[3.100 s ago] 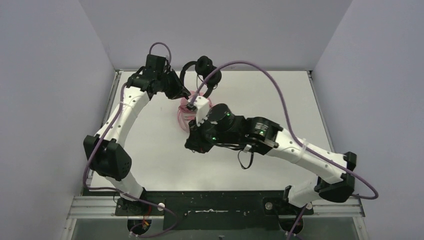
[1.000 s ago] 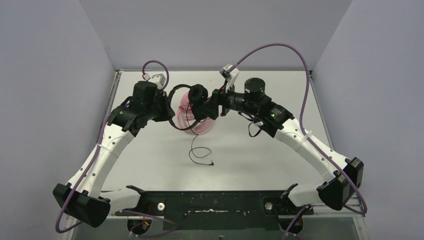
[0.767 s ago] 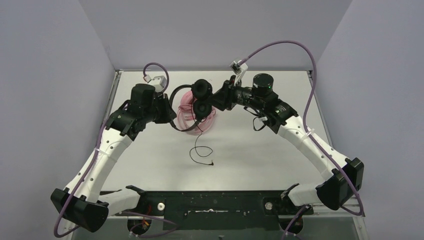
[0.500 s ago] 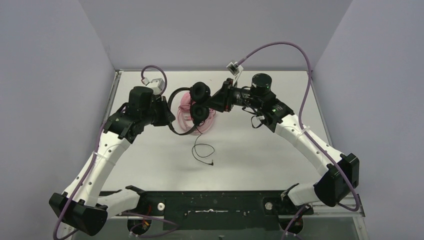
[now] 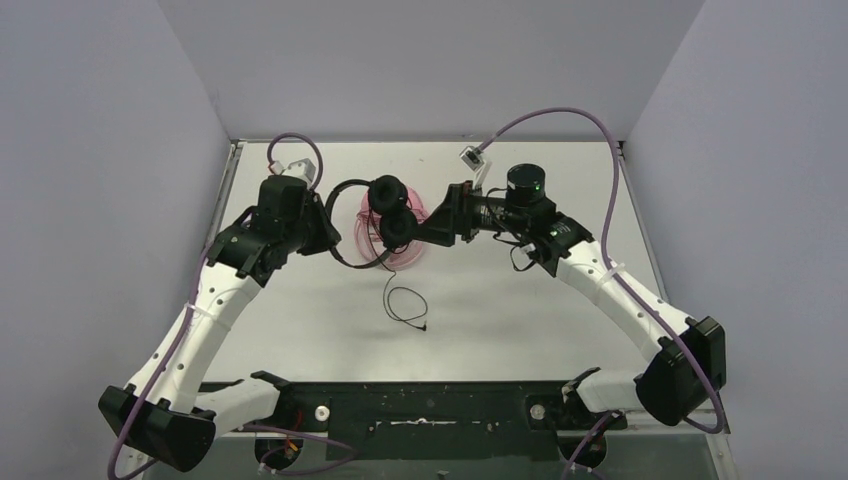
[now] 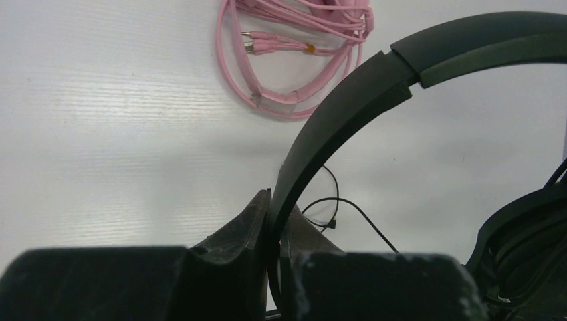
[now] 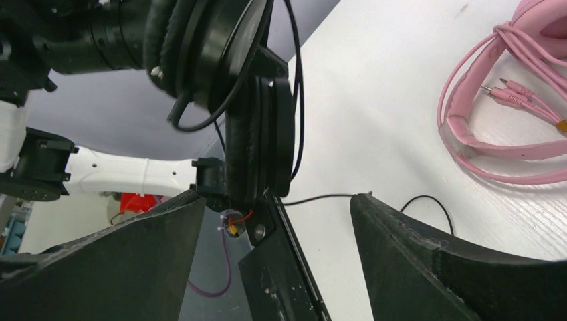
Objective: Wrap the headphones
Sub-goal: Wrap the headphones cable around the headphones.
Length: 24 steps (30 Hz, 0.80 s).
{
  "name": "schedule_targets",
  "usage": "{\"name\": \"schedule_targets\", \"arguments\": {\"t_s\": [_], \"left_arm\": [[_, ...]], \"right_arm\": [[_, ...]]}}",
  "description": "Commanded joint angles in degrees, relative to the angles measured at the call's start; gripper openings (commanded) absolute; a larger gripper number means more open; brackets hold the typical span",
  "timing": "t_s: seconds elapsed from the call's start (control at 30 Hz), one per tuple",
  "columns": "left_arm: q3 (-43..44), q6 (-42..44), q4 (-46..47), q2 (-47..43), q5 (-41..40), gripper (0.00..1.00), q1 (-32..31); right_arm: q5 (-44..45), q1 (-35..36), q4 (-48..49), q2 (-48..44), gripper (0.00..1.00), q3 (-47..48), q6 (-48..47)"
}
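Small black corded headphones (image 5: 398,228) held above the table, cable loose, wrap not begun.

Left gripper (image 6: 275,206) is clamped across the black plastic headband (image 6: 348,100). Right gripper (image 7: 277,198) has its jaws wide with the stacked ear cups (image 7: 257,127) beyond its fingertips, no contact evident. The thin black cable (image 5: 405,300) drops from the cups and loops on the white table (image 5: 520,320), plug end free. Pink padded headphones (image 7: 468,134) lie on the table below, pink cable (image 6: 294,40) bunched beside them. Judgement: the black set is light, the band stiff but springy, and the cups swivel, so it will likely twist in a one-point hold. The cable is limp and thin and probably slips. Best pinched close to the cup, with no yanking at the joint.
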Motion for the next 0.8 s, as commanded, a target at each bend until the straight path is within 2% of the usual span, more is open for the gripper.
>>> {"name": "schedule_targets", "arguments": {"t_s": [0.0,0.07,0.13,0.4,0.5,0.6,0.77], "left_arm": [[3.18,-2.02,1.08,-0.12,-5.36,0.00,-0.11],[3.44,-1.73,0.79,0.14,-5.67,0.00,-0.24],[3.42,-1.65,0.78,-0.09,-5.85,0.00,-0.17],[3.83,-0.10,0.95,-0.42,-6.68,0.00,-1.05],[4.25,1.14,0.47,-0.03,-7.95,0.00,-1.75],[4.53,2.12,0.04,-0.05,-9.80,0.00,-2.47],[3.92,2.90,1.39,-0.32,-9.07,0.00,-3.61]], "right_arm": [[2.60,2.54,3.45,-5.35,0.88,-1.61,-1.28],[5.17,4.43,5.02,-5.70,0.96,-1.68,-2.92],[7.05,5.72,6.26,-5.00,1.00,-1.31,-2.84],[21.88,9.76,10.42,-2.93,1.00,-1.40,-1.64],[25.99,9.74,8.26,-3.13,1.00,-0.73,-2.10],[27.74,8.74,4.12,-3.27,1.00,0.29,-3.70],[21.90,8.07,9.19,-1.45,1.00,0.27,-2.32]]}}
